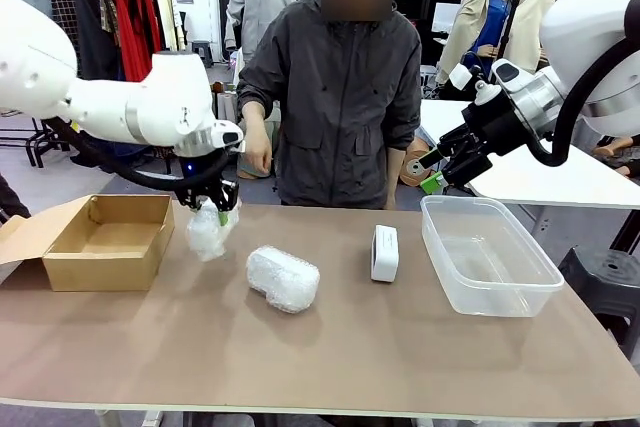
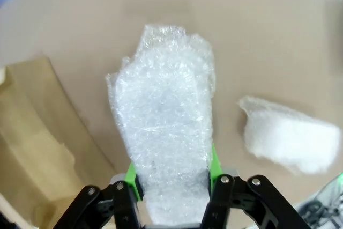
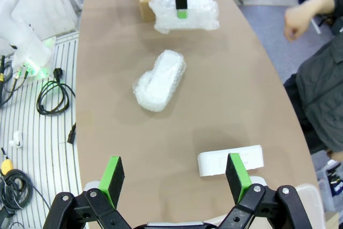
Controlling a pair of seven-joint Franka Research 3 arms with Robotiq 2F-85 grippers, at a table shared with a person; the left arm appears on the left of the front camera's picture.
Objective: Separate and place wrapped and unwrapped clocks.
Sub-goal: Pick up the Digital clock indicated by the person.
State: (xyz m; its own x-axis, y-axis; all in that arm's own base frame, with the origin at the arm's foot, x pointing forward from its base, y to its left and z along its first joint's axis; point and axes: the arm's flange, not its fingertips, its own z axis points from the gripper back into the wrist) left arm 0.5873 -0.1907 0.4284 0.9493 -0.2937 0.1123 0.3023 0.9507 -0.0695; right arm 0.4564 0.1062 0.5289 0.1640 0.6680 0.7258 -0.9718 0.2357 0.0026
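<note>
– Grip first: is the left claw (image 1: 208, 205) clenched or released?
– Clenched. Its green pads (image 2: 214, 163) pinch one end of a wrapped clock (image 2: 163, 127), a long lump in white bubble wrap that hangs down from the fingers.
– Where is that lump over the surface (image 1: 300, 357)?
– At the left side, just beside the right wall of the open cardboard box (image 1: 105, 240). The front view does not settle whether its lower end touches the surface.
– And the second wrapped clock (image 1: 283, 278)?
– Lying flat near the middle of the surface, apart from the held one.
– The bare clock (image 1: 384, 253)?
– White and rounded, standing on its edge right of the middle. It is between the second wrapped clock and the clear plastic tub (image 1: 497, 293), touching neither.
– The right claw (image 1: 430, 172)?
– Released, with the jaws spread wide and nothing between them. It is raised well above the surface, near the tub's far left corner in the front view. Its own wrist view looks down past the green pads: the bare clock lies closest, the second wrapped clock farther on, and the held one at the far end by the box.
– Anyone else at the surface?
– A person (image 1: 345, 97) in a dark grey jacket stands at the far edge, arms down at the sides.
</note>
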